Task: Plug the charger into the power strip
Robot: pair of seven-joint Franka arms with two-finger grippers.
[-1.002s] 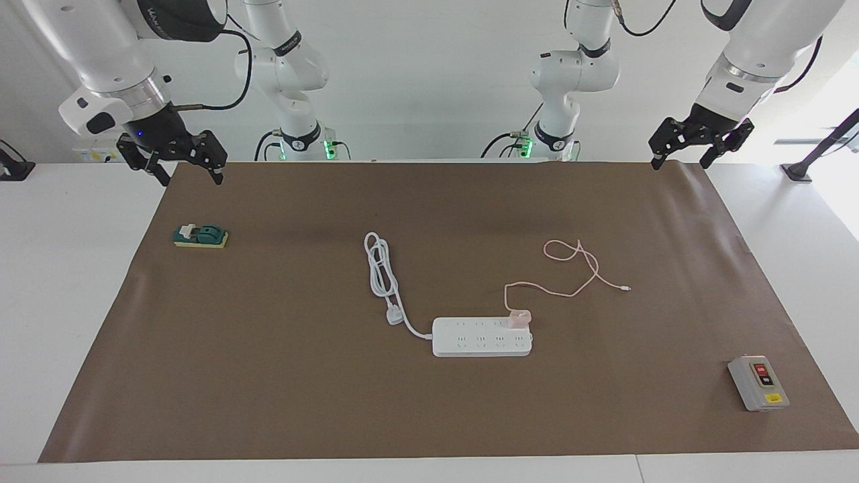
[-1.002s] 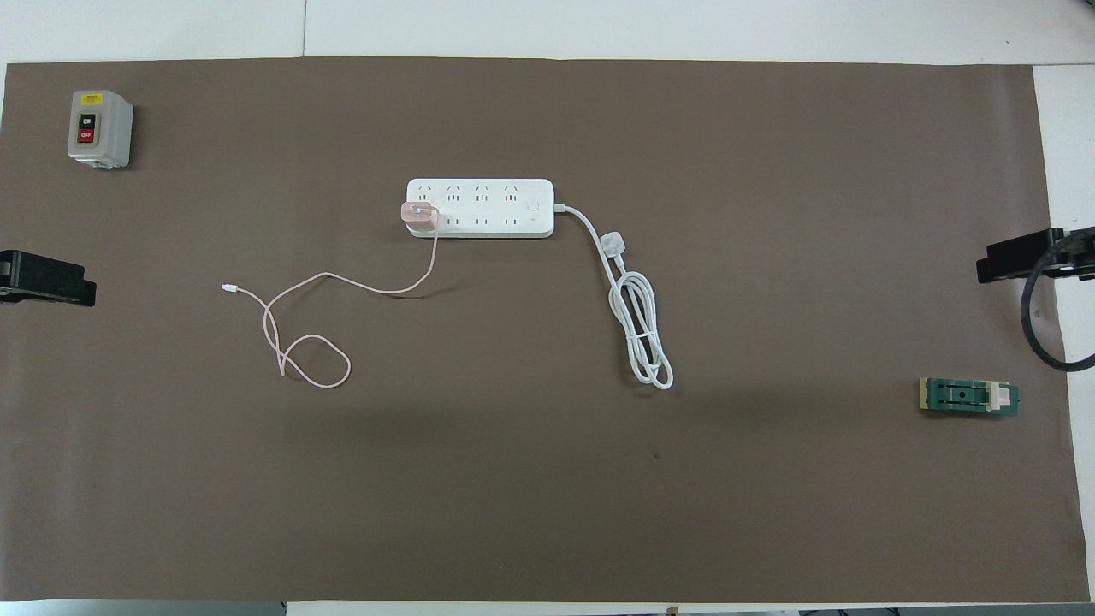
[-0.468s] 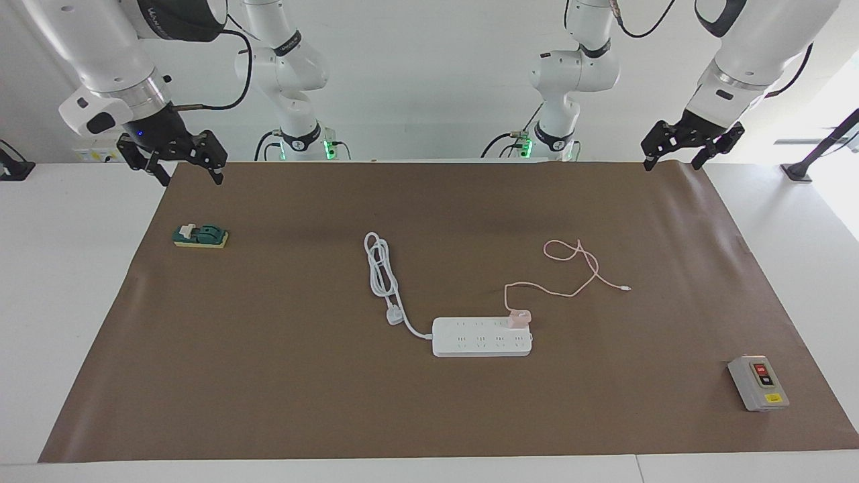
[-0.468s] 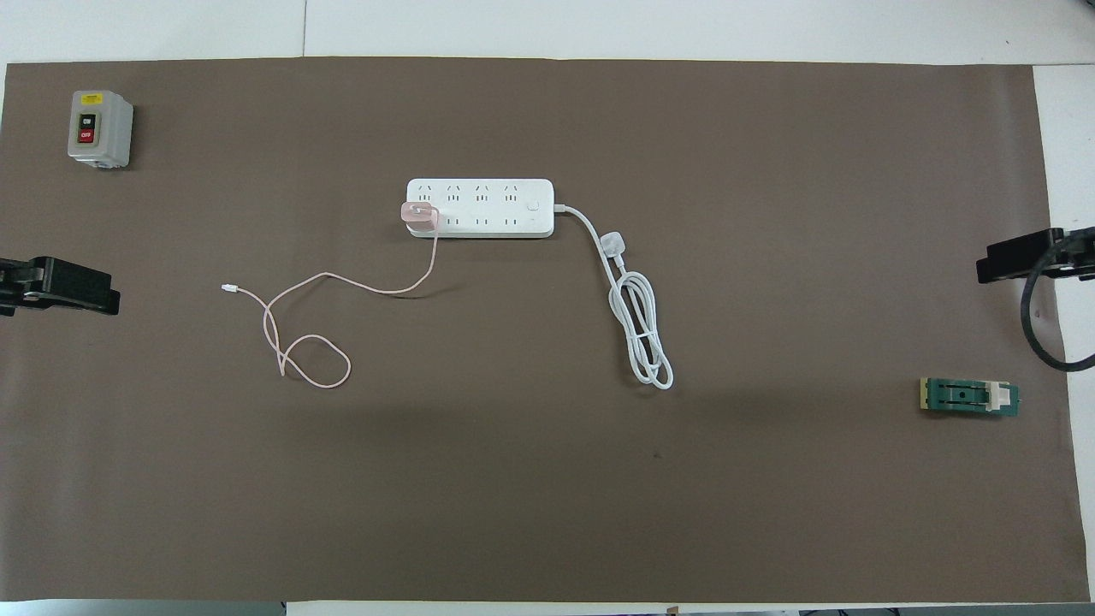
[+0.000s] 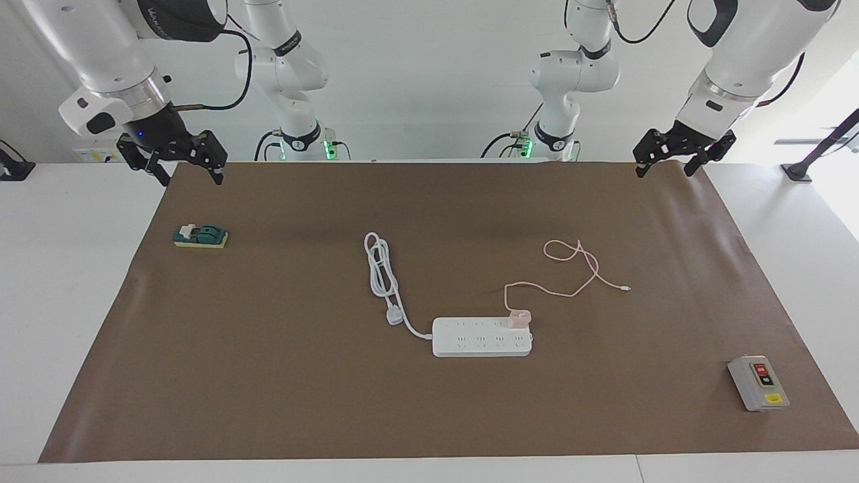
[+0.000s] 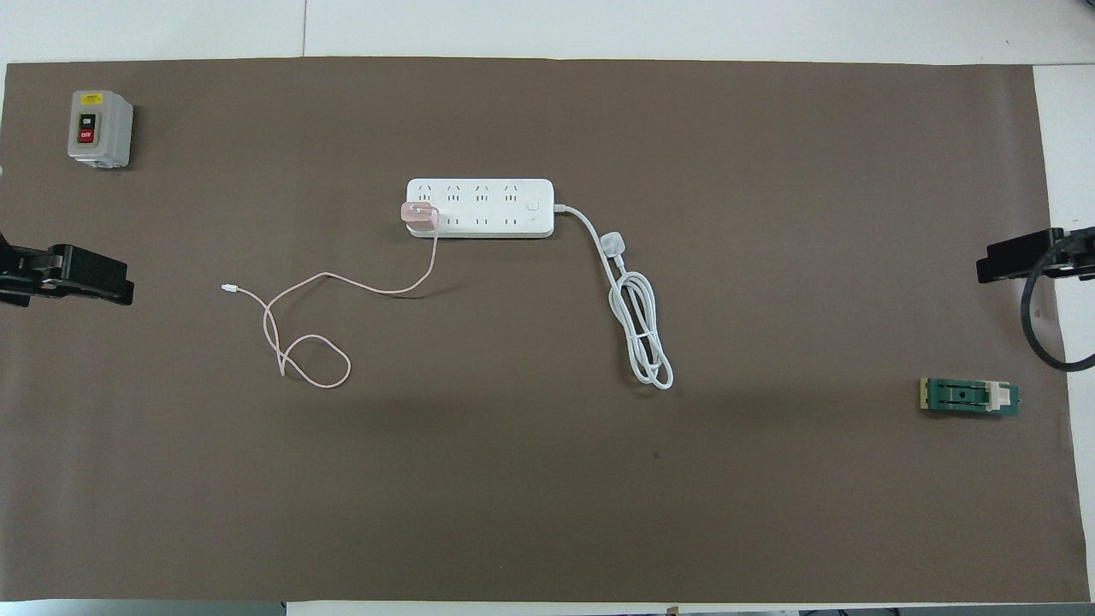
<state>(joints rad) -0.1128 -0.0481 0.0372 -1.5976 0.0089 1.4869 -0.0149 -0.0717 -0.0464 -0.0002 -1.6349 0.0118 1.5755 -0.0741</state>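
The white power strip (image 5: 480, 339) (image 6: 488, 210) lies flat near the middle of the brown mat. The pink charger (image 5: 518, 318) (image 6: 419, 216) stands on the strip's end socket toward the left arm's end; its pins are hidden. Its thin pink cable (image 5: 577, 268) (image 6: 308, 351) loops loosely over the mat, nearer to the robots. My left gripper (image 5: 663, 172) (image 6: 85, 287) hangs open and empty over the mat's edge by its own base. My right gripper (image 5: 191, 180) (image 6: 1018, 261) hangs open and empty over the mat's edge at the right arm's end.
The strip's thick white cord and three-pin plug (image 5: 394, 315) lie coiled beside it. A grey switch box (image 5: 758, 384) (image 6: 99, 128) sits far from the robots at the left arm's end. A green block (image 5: 200, 236) (image 6: 969, 398) rests below the right gripper.
My left gripper has drifted a little inward over the mat, toward the table's middle. The right arm, charger and strip have not moved.
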